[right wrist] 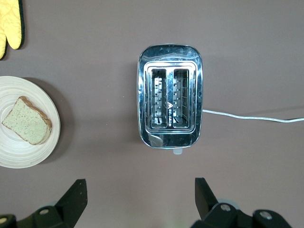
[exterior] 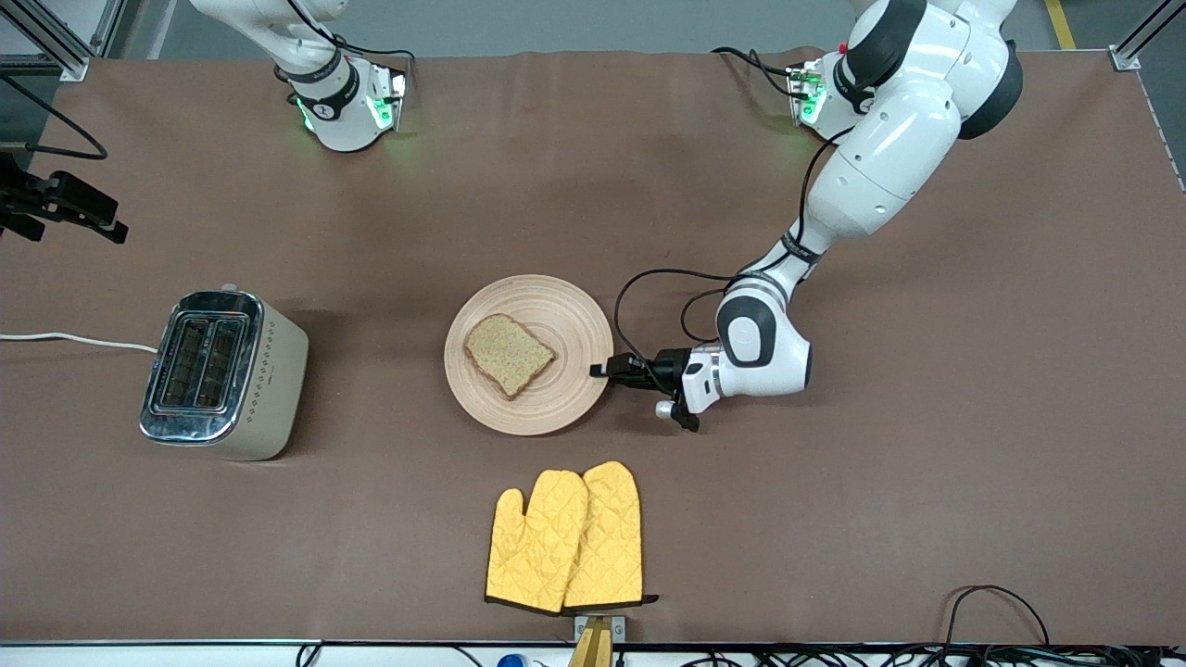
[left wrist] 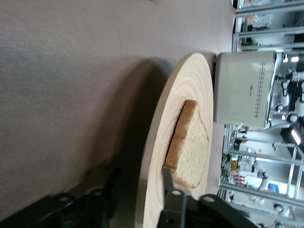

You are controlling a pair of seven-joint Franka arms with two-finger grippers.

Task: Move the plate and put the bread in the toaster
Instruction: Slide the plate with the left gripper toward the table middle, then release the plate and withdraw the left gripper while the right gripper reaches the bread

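The plate [exterior: 529,355] sits mid-table carrying the bread [exterior: 508,353]; the left gripper [exterior: 607,370] opens at its rim, letting go. Next: back the left gripper away from the plate; over the toaster [exterior: 222,373] the right gripper [right wrist: 137,199] hangs spread.
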